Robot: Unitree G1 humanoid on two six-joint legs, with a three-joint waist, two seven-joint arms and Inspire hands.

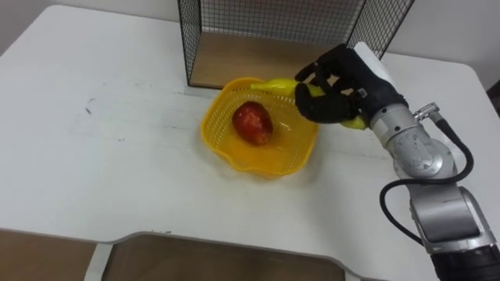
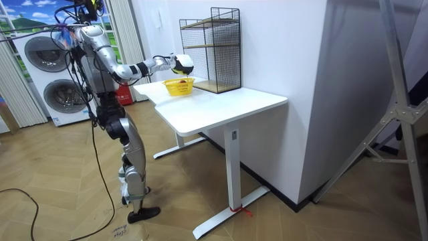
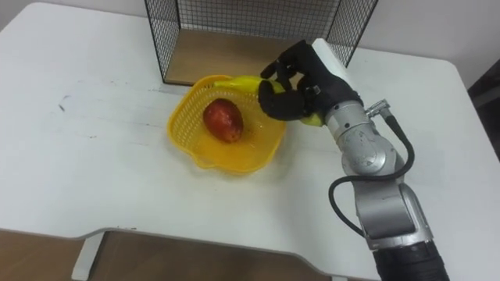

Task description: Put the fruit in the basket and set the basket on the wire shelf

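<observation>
A yellow plastic basket (image 1: 215,117) sits on the white table (image 1: 94,156), just in front of the wire shelf (image 1: 234,66). A red fruit (image 1: 252,122) lies inside the basket. My right hand (image 1: 336,90) hovers over the basket's right rim, its dark fingers curled round a yellow banana (image 1: 273,84). The banana's ends stick out on both sides of the hand, one end over the basket's far rim. In the room view I stand at the table's long side with the right arm stretched out over the basket (image 2: 178,86).
The wire shelf (image 2: 214,47) has mesh walls and a wooden floor, open toward the basket. The table edge runs close below in the eye views. Washing machines (image 2: 47,73) stand behind me in the room view.
</observation>
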